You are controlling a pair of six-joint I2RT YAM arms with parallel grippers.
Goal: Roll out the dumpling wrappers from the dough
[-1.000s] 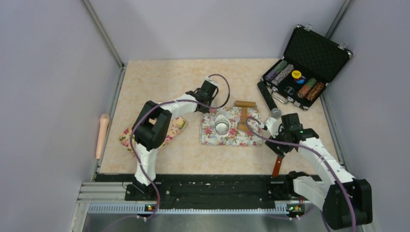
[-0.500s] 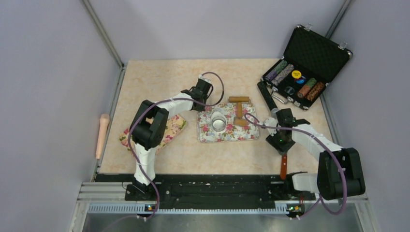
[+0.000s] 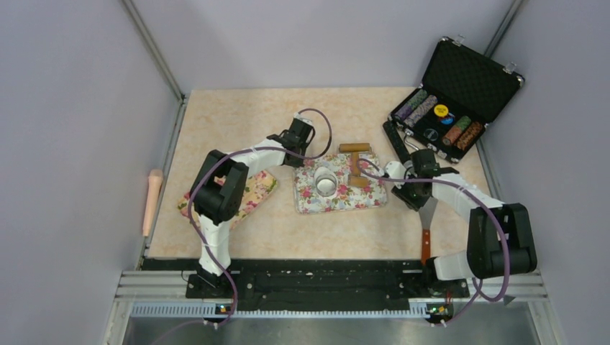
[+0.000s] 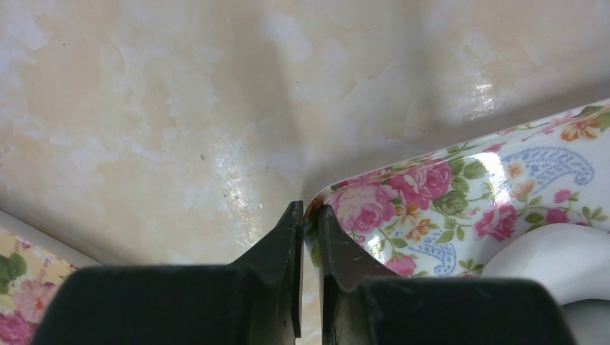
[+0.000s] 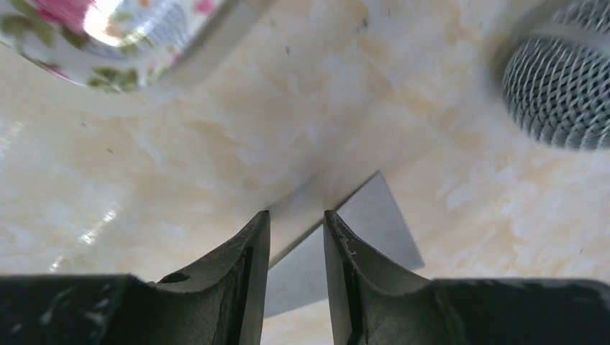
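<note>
Marbled tabletop [image 3: 237, 115] — floral tray [image 3: 374, 195] has slid back. Left end effector [image 4: 309, 210] sits nearly closed at its corner, right end effector [image 5: 296, 215] narrows over the scraper [image 5: 374, 223] beside the tray. Grips unclear — still setup, no rolling yet.

The floral tray [image 3: 345, 201] lies in the middle of the bench [image 3: 237, 115], with the ring cutter [image 3: 326, 184] on it and the wooden roller [image 3: 357, 164] right of that. My left end effector [image 4: 308, 212] is at its far left corner; the scraper [image 3: 426, 215] lies beside its right edge.
</note>
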